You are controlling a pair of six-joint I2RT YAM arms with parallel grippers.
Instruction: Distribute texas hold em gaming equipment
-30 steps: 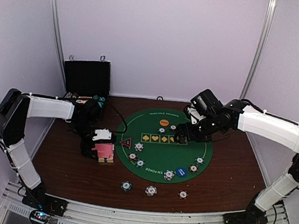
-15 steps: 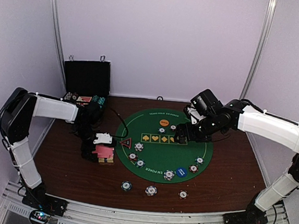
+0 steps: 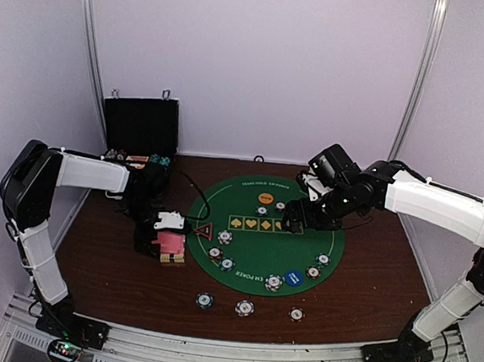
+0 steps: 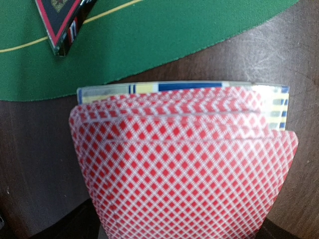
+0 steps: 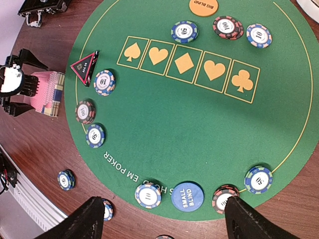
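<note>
Left fingers (image 5: 30, 57), black, stand apart at the left edge of the right wrist view, one on each side of the near end of a stack of pink-backed cards (image 4: 184, 169). Whether they press on the stack cannot be told. In the left wrist view the cards fill the lower frame, slightly fanned, on the brown table (image 3: 369, 277) just beside the edge of a green felt mat (image 5: 199, 129). Behind the cards a blue-and-yellow striped edge shows, perhaps their box.

The left gripper (image 5: 35, 89) sits low over this stack. The right gripper (image 5: 167, 209) hangs above the mat, its fingers wide apart and holding nothing.

A black-and-red triangular marker (image 5: 83, 66) lies at the mat's upper left. Striped chips (image 5: 104, 82) ring the mat, with a few on the table at lower left. An orange disc (image 5: 203, 6) is at the top and a blue disc (image 5: 187, 196) at the bottom.

The cards are probably light, thin and slippery, and a loose stack would slide apart. A hold across both long edges of the whole stack looks safest. The chips look stiff and flat, best taken by the rim.
</note>
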